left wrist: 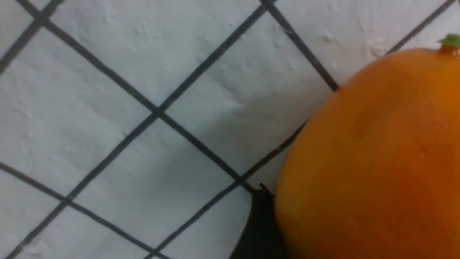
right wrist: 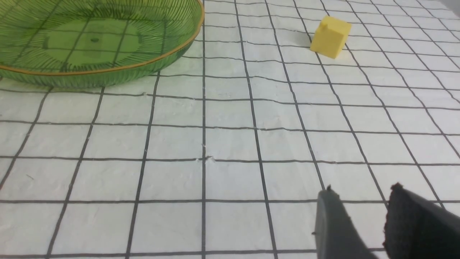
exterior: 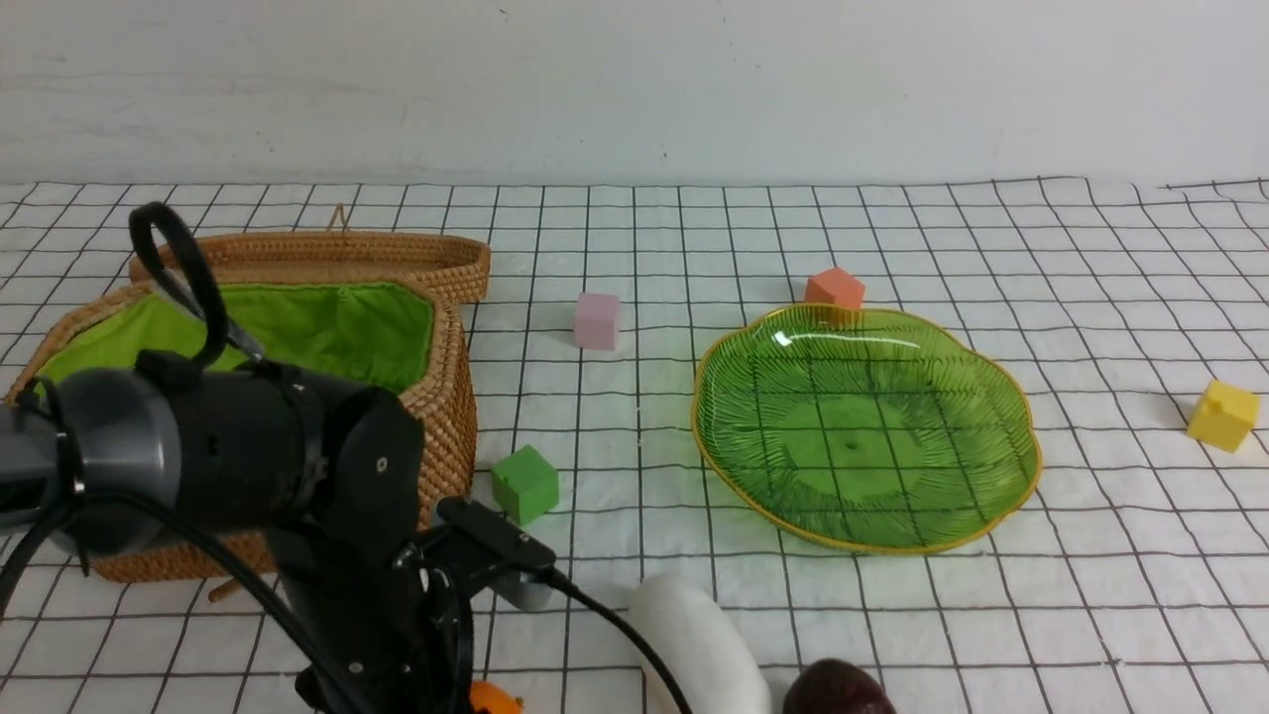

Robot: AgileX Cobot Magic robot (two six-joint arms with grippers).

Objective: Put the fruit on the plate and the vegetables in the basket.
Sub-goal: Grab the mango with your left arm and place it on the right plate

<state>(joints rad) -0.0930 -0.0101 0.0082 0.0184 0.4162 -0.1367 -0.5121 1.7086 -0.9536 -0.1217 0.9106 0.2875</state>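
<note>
The mango (left wrist: 370, 162) lies on the table on the robot's side of the plate (exterior: 1031, 466) and off toward the basket (exterior: 446, 416). Only a sliver of orange shows in the front view, under the left hand (exterior: 426, 674). That hand stands spread wide. One dark finger (left wrist: 260, 223) sits just beside the mango's flank, and the other is out of view, so no pinch is shown. The mango's green stem nub (left wrist: 451, 40) points away from that finger. Its long axis seems to run past the finger rather than into it, so closing would likely take the fruit across its narrower width.

The right hand (right wrist: 363, 190) hovers over bare cloth on the plate's far side from the basket. Its fingers are partly apart with nothing between them. The left arm is plainly nearer the mango.

The plate holds nothing yet. From the mango it lies forward and to the robot's right. The white radish (exterior: 704, 645) and the dark round fruit (exterior: 838, 692) lie just on the plate's near side.
</note>
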